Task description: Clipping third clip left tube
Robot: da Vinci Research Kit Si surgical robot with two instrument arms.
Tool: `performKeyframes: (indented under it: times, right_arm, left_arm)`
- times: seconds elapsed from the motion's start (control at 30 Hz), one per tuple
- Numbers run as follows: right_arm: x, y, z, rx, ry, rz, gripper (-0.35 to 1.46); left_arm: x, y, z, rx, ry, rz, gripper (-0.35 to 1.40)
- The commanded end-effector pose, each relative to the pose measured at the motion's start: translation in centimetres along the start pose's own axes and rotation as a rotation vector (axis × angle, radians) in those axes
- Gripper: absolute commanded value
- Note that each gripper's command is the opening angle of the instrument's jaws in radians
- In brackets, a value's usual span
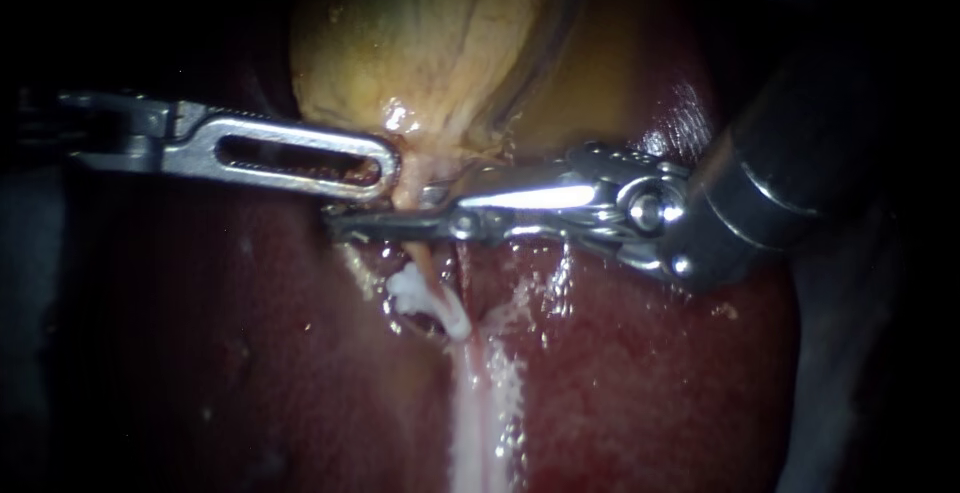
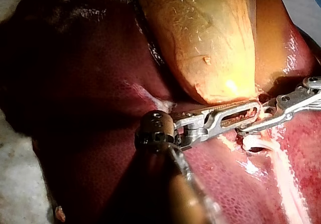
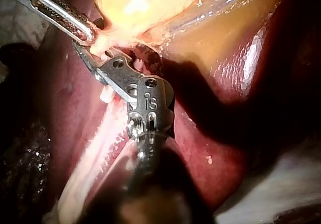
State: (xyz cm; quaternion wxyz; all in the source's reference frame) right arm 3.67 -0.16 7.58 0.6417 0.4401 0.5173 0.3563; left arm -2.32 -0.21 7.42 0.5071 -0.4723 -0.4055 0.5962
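Endoscope view: the tube (image 1: 427, 265) runs upright from the gallbladder (image 1: 430, 43) neck down over the liver (image 1: 650, 373). The right instrument (image 1: 345, 221) jaws, tips pointing left, close crosswise on it above a white clip (image 1: 408, 293). The left instrument (image 1: 392, 178) jaws grip the gallbladder neck.

The right instrument (image 1: 392, 211) hides the tube (image 1: 426, 265) it crosses.

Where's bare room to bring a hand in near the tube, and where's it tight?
Free: bare dark red liver below the silver slotted left instrument, and liver under the dark-shafted right instrument, right of the pale white strip. Crowded: the neck of the yellow gallbladder, where both instruments meet at the thin tube.
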Motion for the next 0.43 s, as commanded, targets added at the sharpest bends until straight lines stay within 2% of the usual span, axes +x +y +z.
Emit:
performKeyframes:
  times: [0.03, 0.43]
  right_arm:
    - [0.0, 0.0, 0.0, 0.002, -0.002, -0.001, -0.35]
    - [-0.04, 0.0, 0.02, 0.009, -0.012, -0.004, -0.35]
  left_arm:
    - [0.0, 0.0, 0.0, -0.001, -0.001, 0.0, -0.35]
    - [0.01, -0.01, 0.0, -0.001, -0.001, 0.0, -0.35]
